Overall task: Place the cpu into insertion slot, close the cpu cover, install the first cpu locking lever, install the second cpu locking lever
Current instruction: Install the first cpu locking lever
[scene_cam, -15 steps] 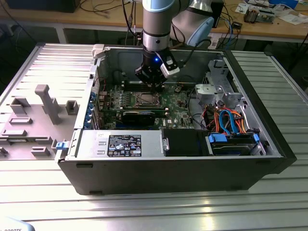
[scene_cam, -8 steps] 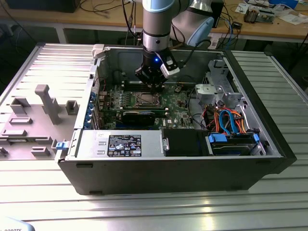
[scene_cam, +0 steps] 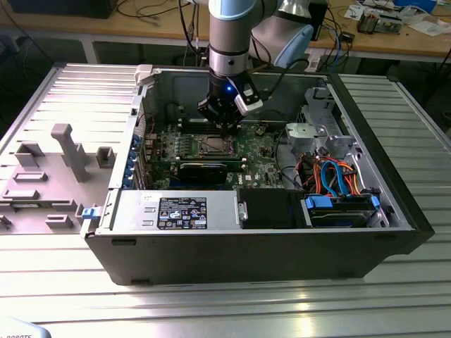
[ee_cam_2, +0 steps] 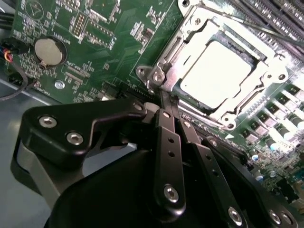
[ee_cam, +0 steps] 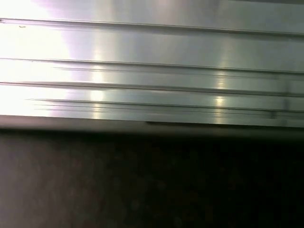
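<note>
With the cpu (ee_cam_2: 216,76) seated in the insertion slot under the closed cpu cover (ee_cam_2: 270,71), a locking lever is apparently being worked by the pressed-together gripper (ee_cam_2: 170,107), requiring steady downward latching.

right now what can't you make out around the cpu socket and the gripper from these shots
- Exterior view: whether the cpu cover is latched; too small, with the gripper just above it.
- Second wrist view: the insertion slot contacts, hidden under the cpu and cover frame.
- Second wrist view: what the gripper touches at the socket's edge; its own fingers hide the contact.
- First wrist view: only ribbed metal and a dark blur.
</note>
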Controlling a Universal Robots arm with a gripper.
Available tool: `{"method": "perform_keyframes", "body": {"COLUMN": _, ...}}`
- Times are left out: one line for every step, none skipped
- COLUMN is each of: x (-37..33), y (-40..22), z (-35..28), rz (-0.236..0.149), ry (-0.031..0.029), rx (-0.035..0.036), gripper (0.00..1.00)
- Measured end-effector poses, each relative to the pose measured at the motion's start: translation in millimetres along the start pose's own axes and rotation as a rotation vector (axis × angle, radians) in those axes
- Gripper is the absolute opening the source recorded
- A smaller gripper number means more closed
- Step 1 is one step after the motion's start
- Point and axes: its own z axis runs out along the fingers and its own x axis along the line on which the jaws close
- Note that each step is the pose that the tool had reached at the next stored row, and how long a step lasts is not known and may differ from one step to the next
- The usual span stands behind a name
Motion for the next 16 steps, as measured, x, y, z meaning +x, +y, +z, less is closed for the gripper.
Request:
{"method": "perform_keyframes", "body": {"x": 0.0, "y": 0.1, "z": 0.0, "rz": 0.000, "ry": -0.0002, "rx": -0.0037, "gripper": 0.11}}
{"method": "perform_keyframes", "body": {"x": 0.0, "y": 0.1, "z": -0.2, "rz": 0.000, "ry": -0.0003, "rx": -0.0053, "gripper": 0.11}}
{"method": "perform_keyframes", "body": {"x": 0.0, "y": 0.2, "z": -0.7, "rz": 0.000, "ry": -0.0007, "rx": -0.0062, "gripper": 0.11}}
{"method": "perform_keyframes", "body": {"x": -0.2, "y": 0.3, "z": -2.4, "rz": 0.000, "ry": -0.0009, "rx": -0.0066, "gripper": 0.11}}
{"method": "perform_keyframes", "body": {"x": -0.1, "y": 0.2, "z": -4.3, "rz": 0.000, "ry": -0.0004, "rx": -0.0057, "gripper": 0.11}}
{"method": "perform_keyframes", "body": {"x": -0.2, "y": 0.2, "z": -5.6, "rz": 0.000, "ry": -0.0003, "rx": -0.0057, "gripper": 0.11}}
{"method": "perform_keyframes", "body": {"x": -0.2, "y": 0.2, "z": -7.4, "rz": 0.000, "ry": -0.0003, "rx": -0.0057, "gripper": 0.11}}
{"method": "perform_keyframes", "body": {"x": -0.2, "y": 0.2, "z": -8.5, "rz": 0.000, "ry": -0.0003, "rx": -0.0056, "gripper": 0.11}}
{"method": "perform_keyframes", "body": {"x": -0.2, "y": 0.2, "z": -9.1, "rz": 0.000, "ry": -0.0003, "rx": -0.0056, "gripper": 0.11}}
{"method": "perform_keyframes", "body": {"x": -0.3, "y": 0.3, "z": -9.1, "rz": 0.000, "ry": -0.0005, "rx": -0.0058, "gripper": 0.11}}
{"method": "perform_keyframes", "body": {"x": -0.3, "y": 0.3, "z": -9.1, "rz": 0.000, "ry": -0.0005, "rx": -0.0059, "gripper": 0.11}}
{"method": "perform_keyframes", "body": {"x": -0.3, "y": -0.6, "z": -9.2, "rz": 0.000, "ry": -0.0003, "rx": -0.0057, "gripper": 0.11}}
{"method": "perform_keyframes", "body": {"x": -0.2, "y": -2.5, "z": -9.3, "rz": 0.000, "ry": -0.0002, "rx": -0.0056, "gripper": 0.11}}
{"method": "perform_keyframes", "body": {"x": -0.1, "y": -5.4, "z": -9.3, "rz": 0.000, "ry": -0.0003, "rx": -0.0057, "gripper": 0.11}}
{"method": "perform_keyframes", "body": {"x": 0.0, "y": -7.0, "z": -9.4, "rz": 0.000, "ry": -0.0002, "rx": -0.0057, "gripper": 0.11}}
{"method": "perform_keyframes", "body": {"x": 0.0, "y": -7.3, "z": -9.3, "rz": 0.000, "ry": -0.0004, "rx": -0.0059, "gripper": 0.11}}
